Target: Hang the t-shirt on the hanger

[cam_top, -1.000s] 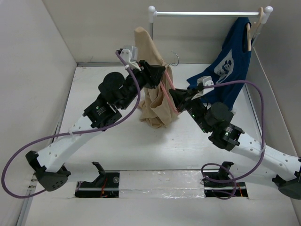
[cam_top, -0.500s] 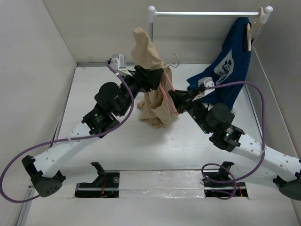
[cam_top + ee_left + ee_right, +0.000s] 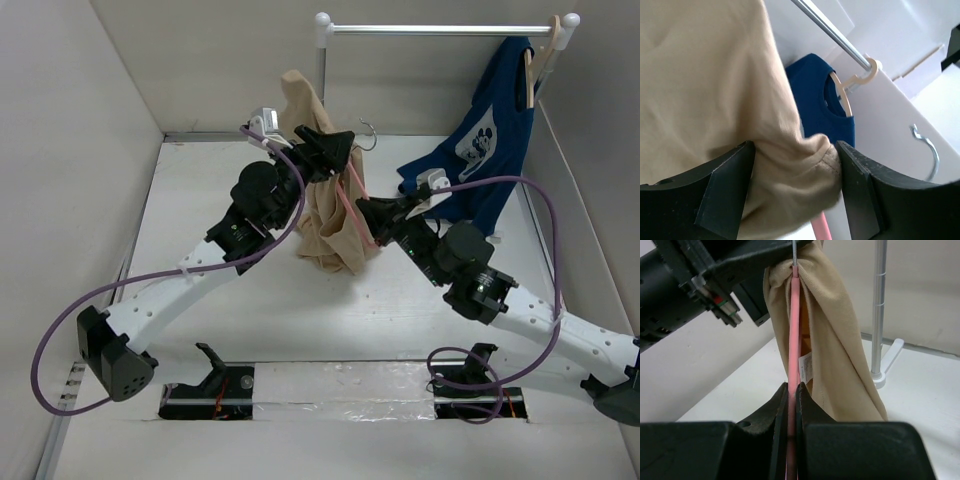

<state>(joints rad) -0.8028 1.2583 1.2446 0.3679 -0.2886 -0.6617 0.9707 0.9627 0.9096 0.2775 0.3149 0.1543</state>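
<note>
From above, the plain tan fabric t-shirt (image 3: 322,215) is seen bunched over the thin pink hanger (image 3: 353,200), raised off the white bench (image 3: 250,290) at about 12 o'clock from its centre. The left hand (image 3: 335,152) is set at the shirt's top. The right hand (image 3: 372,214) is set at the shirt's 3 o'clock side, on the pink bar. A dark blue printed t-shirt (image 3: 485,140) is hung at 2 o'clock.

In the left wrist view, the left hand's fingers (image 3: 722,192) are spread wide; tan cloth (image 3: 715,75) lies between them, unpinched. The hanger's metal hook (image 3: 929,156) is seen at 4 o'clock.

In the right wrist view, the right hand (image 3: 792,405) is clamped tight on the pink bar (image 3: 794,335), which runs toward 12 o'clock inside the shirt (image 3: 840,340).
</note>
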